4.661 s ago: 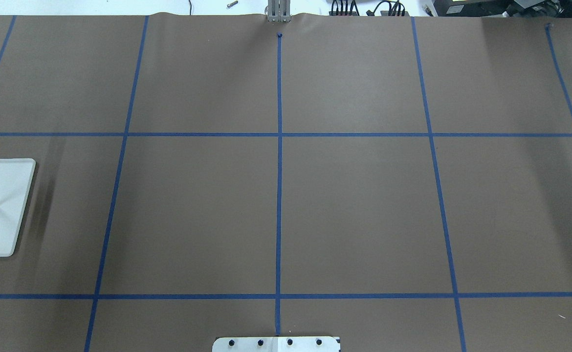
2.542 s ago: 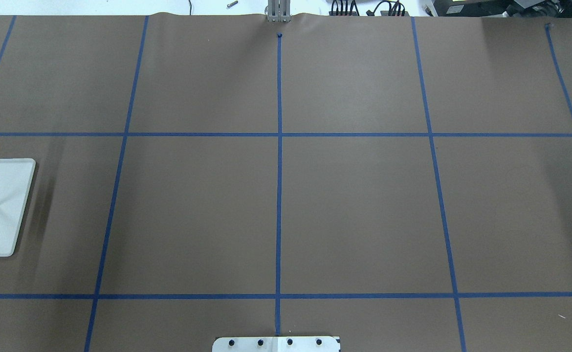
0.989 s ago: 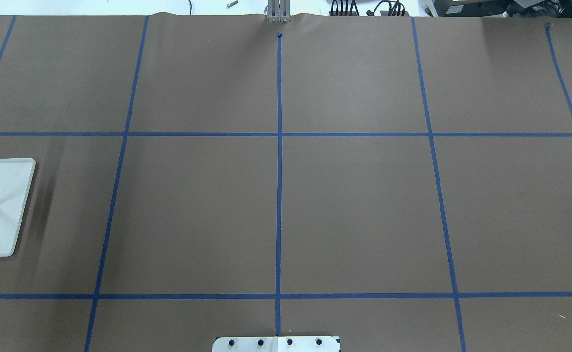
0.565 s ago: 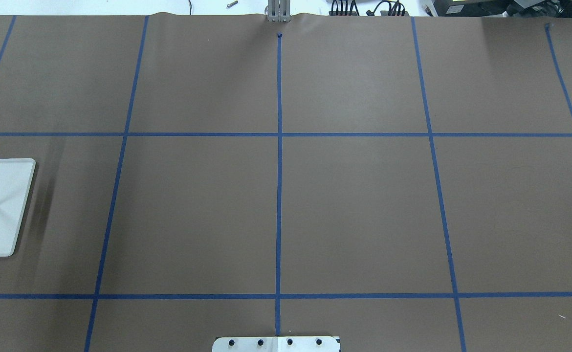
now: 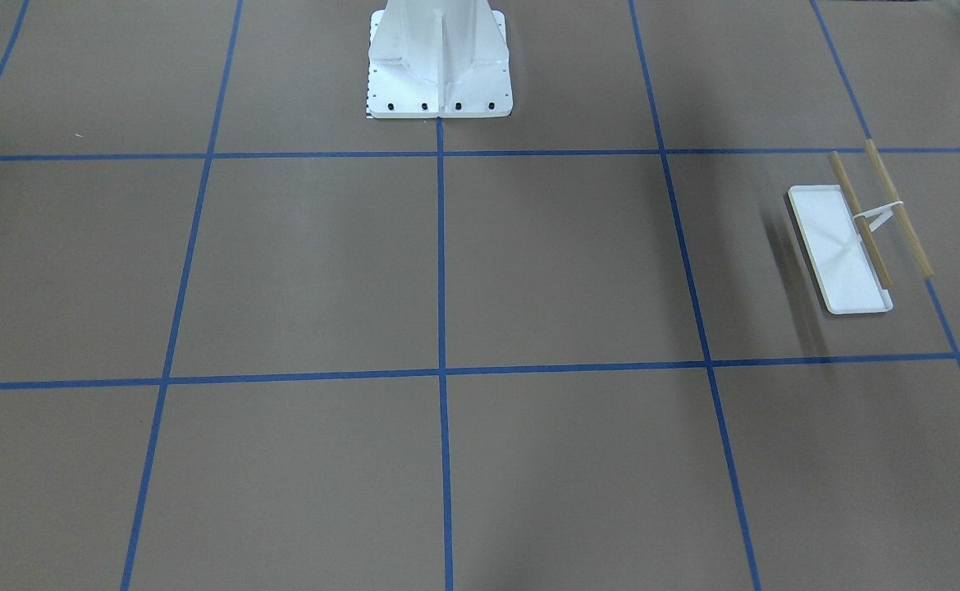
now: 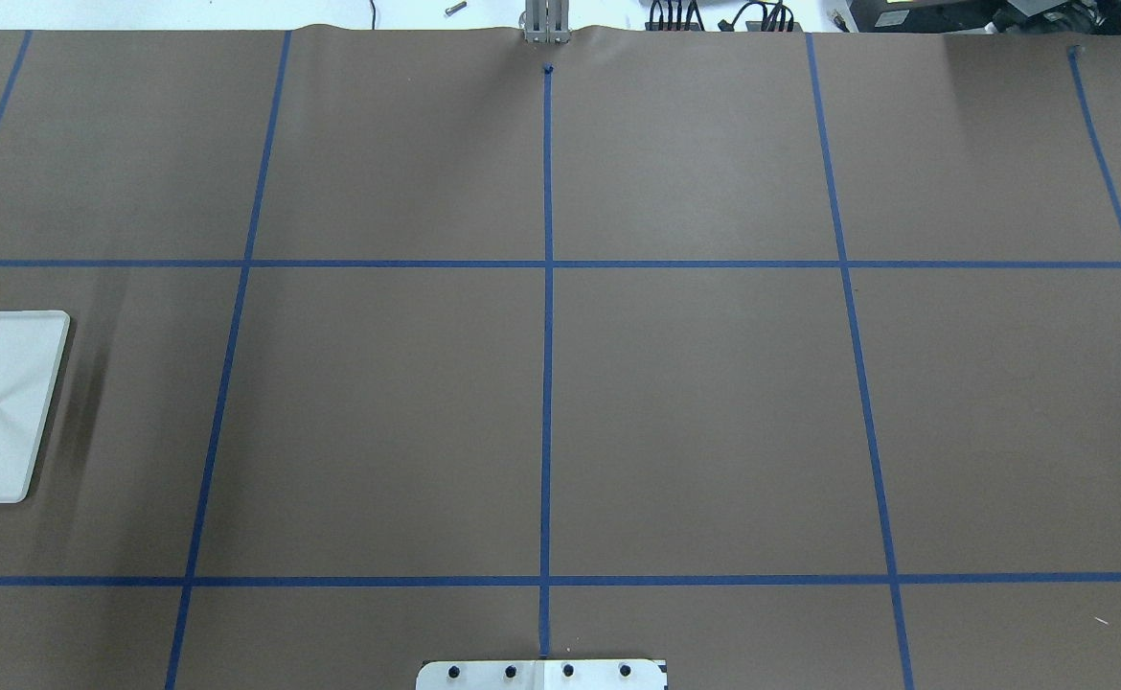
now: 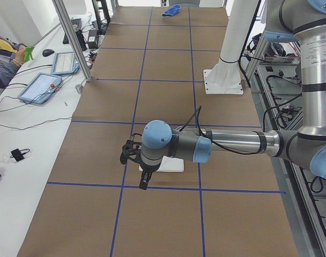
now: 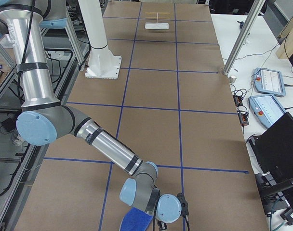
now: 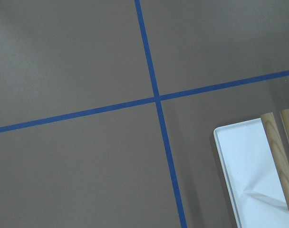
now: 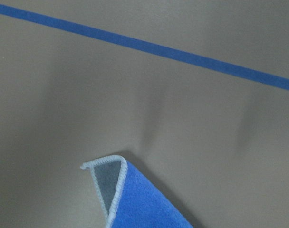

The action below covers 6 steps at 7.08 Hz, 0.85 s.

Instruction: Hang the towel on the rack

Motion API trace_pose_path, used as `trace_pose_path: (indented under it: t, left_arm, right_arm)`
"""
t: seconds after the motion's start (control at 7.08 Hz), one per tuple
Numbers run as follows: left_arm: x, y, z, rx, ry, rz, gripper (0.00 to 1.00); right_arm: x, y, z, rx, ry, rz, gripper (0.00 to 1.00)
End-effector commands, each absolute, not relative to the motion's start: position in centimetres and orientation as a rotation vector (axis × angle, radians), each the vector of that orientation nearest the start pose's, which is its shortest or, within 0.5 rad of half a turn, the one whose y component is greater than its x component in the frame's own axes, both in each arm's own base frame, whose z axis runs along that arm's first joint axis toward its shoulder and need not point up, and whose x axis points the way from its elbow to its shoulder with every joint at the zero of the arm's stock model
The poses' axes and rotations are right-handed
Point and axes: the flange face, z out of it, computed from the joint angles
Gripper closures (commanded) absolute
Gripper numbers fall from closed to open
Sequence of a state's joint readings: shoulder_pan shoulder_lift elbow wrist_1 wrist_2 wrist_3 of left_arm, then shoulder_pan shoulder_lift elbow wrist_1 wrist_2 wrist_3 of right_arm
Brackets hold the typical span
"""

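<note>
The rack [image 5: 841, 246] stands at the left end of the table [image 5: 299, 263], on the brown paper with its blue tape grid [image 5: 441, 246]. Its 2 wooden dowels [image 5: 898, 205] sit side by side above the white tray base. The overhead view catches it at the very left edge [image 6: 5, 402], where the frame cuts it off and only 1 dowel shows.

The left arm reaches out over that spot. The left gripper [image 7: 143, 181] hangs above the tray and hides a good part of it in the exterior left view. It is dark and small there, so I cannot tell whether its fingers are spread or pressed together. The left wrist view shows only a tray corner and 2 dowel ends [image 9: 277, 156].

At the far right end of the table lies the towel [image 8: 137, 220], blue and cut off by the bottom of the exterior right view. From the other end it is a small blue lump [image 7: 172, 9]. The right gripper [image 8: 160, 224] seems to sit just beside it, half out of frame, so I cannot tell how its jaws stand. The right wrist view shows 1 towel corner folded over, grey with pale stitching [image 10: 106, 175].

The white pedestal [image 5: 439, 57] stands mid-table on the robot's side.
</note>
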State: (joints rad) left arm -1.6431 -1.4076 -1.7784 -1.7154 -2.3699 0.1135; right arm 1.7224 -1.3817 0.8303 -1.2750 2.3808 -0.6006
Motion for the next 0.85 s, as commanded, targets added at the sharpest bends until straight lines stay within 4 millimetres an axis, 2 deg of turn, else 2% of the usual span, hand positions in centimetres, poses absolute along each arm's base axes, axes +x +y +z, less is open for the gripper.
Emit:
trace_pose_path:
  t: [0.0,0.14,0.42,0.71]
  left_arm:
    - [-9.3,-42.8,61.4,0.252,0.777,0.114,0.02]
    - [-9.3,-42.8,61.4,0.252,0.777,0.114,0.02]
    - [-9.3,-42.8,61.5,0.250,0.777,0.114,0.02]
    - [-9.3,-42.8,61.5,0.249,0.777,0.113,0.02]
  right_arm:
    - [7.4,-51.3,85.9,0.115,-0.828,-0.483,0.01]
    - [5.6,-51.4,86.2,0.114,-0.831,-0.547,0.03]
    - [4.8,-51.0,87.6,0.124,-0.846,-0.665,0.08]
    - [4.4,-50.6,88.3,0.124,-0.853,-0.709,0.10]
